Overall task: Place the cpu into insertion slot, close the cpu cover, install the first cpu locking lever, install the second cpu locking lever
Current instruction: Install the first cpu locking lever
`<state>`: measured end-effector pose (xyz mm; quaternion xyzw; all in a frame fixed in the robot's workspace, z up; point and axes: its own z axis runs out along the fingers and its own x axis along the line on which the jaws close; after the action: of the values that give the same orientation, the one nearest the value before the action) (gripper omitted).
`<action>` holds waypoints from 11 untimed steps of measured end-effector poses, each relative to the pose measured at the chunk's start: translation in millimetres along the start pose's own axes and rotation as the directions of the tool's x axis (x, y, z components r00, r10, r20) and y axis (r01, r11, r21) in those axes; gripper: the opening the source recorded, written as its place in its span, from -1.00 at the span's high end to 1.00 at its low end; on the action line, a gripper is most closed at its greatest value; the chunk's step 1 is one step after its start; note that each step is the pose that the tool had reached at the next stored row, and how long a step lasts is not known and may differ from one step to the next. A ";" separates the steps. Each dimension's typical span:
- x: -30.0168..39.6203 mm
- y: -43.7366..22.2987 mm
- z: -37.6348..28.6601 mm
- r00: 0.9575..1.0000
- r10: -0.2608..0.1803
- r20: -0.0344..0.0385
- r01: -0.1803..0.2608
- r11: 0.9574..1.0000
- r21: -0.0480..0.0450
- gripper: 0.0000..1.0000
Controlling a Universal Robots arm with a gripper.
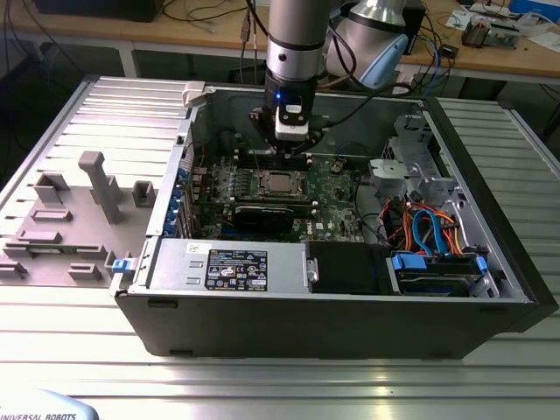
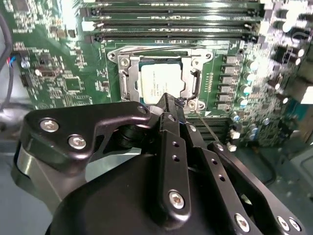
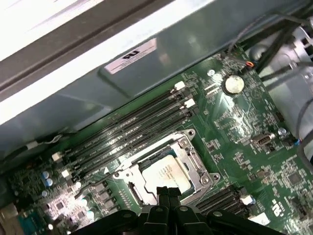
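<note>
The robot arm comes straight down from the top of the exterior view into the open computer case, its wrist upright and the gripper pointing down at the green motherboard; the fingers are pressed together with nothing between them, tips meeting in a narrow black point in both wrist views; that point hangs over one edge of the insertion slot, between the two banks of memory slots; whether it touches the metal there I cannot tell

The cpu sits flat in the insertion slot, silvery top face up, square to the socket; the cpu cover lies down around it, its shiny frame bordering the chip on all sides and the chip showing through the window; a thin wire lever runs along the socket's edge next to one bank of memory slots, low against the board

In the first wrist view the cpu lies just beyond the fingertips, with a coin-cell battery well apart near the board's far corner; in the exterior view the cpu sits mid-board, the power supply along the case's near wall, and blue and orange cables bunched toward the exterior view's right
</note>
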<state>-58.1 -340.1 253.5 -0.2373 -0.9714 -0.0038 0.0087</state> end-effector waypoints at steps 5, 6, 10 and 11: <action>0.0 0.0 0.0 0.994 -0.110 0.000 0.110 0.994 0.002 0.79; 0.0 0.0 0.0 0.992 -0.128 -0.001 0.128 0.992 0.002 0.79; 0.0 0.0 0.0 0.989 -0.150 -0.001 0.150 0.989 0.003 0.79; 0.0 0.0 0.0 0.989 -0.150 -0.001 0.150 0.989 0.003 0.79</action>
<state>-58.1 -340.1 253.5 -0.1634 -0.9865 -0.0031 0.0089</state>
